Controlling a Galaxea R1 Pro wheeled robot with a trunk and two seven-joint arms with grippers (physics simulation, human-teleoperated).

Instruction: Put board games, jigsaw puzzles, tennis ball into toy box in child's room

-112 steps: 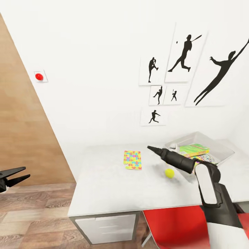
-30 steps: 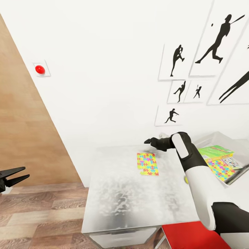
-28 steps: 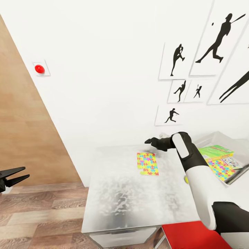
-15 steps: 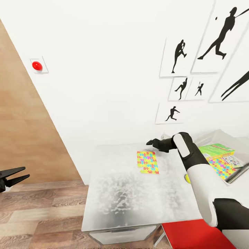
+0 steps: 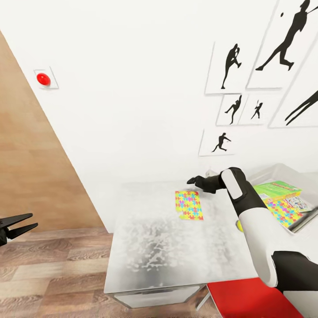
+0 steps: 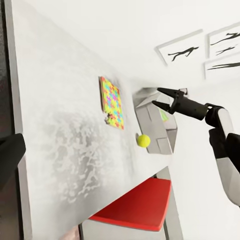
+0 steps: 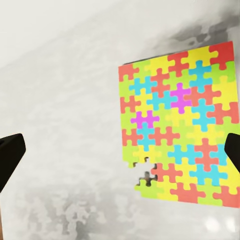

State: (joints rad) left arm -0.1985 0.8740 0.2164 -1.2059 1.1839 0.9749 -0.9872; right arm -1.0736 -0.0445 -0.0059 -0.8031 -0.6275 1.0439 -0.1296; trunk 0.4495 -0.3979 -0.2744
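Hovering over the table (image 5: 154,247), right gripper (image 5: 192,180) spread wide, holding nothing. Loose jigsaw (image 5: 189,205) lies flat just below and nearer the robot, long axis running away from it. Left gripper (image 5: 20,224), parted and empty, hangs well apart.

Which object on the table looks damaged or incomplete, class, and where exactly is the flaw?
The jigsaw puzzle lying flat on the table looks incomplete: the right wrist view shows a small gap along one edge near a corner, with grey tabletop visible through it. Its other edges look straight and whole.
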